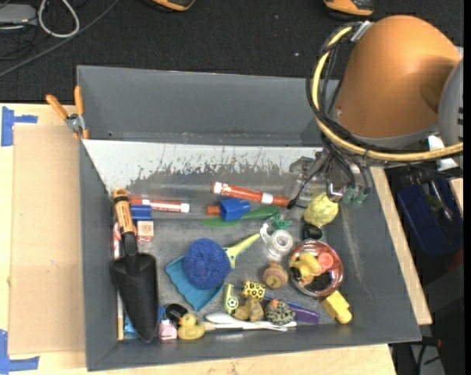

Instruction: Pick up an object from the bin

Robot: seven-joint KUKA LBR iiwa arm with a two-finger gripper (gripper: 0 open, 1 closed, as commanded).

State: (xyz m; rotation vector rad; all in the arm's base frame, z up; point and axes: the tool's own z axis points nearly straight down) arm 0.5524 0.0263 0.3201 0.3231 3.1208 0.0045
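Note:
My gripper [333,178] hangs low at the bin's right side, close under the arm's orange cover. Directly below it lies a pale yellow crumpled lump [321,208], touching or nearly touching the gripper; whether it is held I cannot tell. A small black piece [312,232] sits just beneath the lump. To the left are a clear round cap [280,243] with a green bit [281,226] above it. An orange-red marker [247,194] and a blue block [234,208] lie further left along the back wall.
A red-rimmed clear dish [334,276] with a yellow toy stands at the front right. A blue fuzzy ball [206,262] rests on a teal cloth [180,280] mid-bin. A black trowel [139,287] and markers [161,205] line the left. Several small toys [255,307] are heaped at the front.

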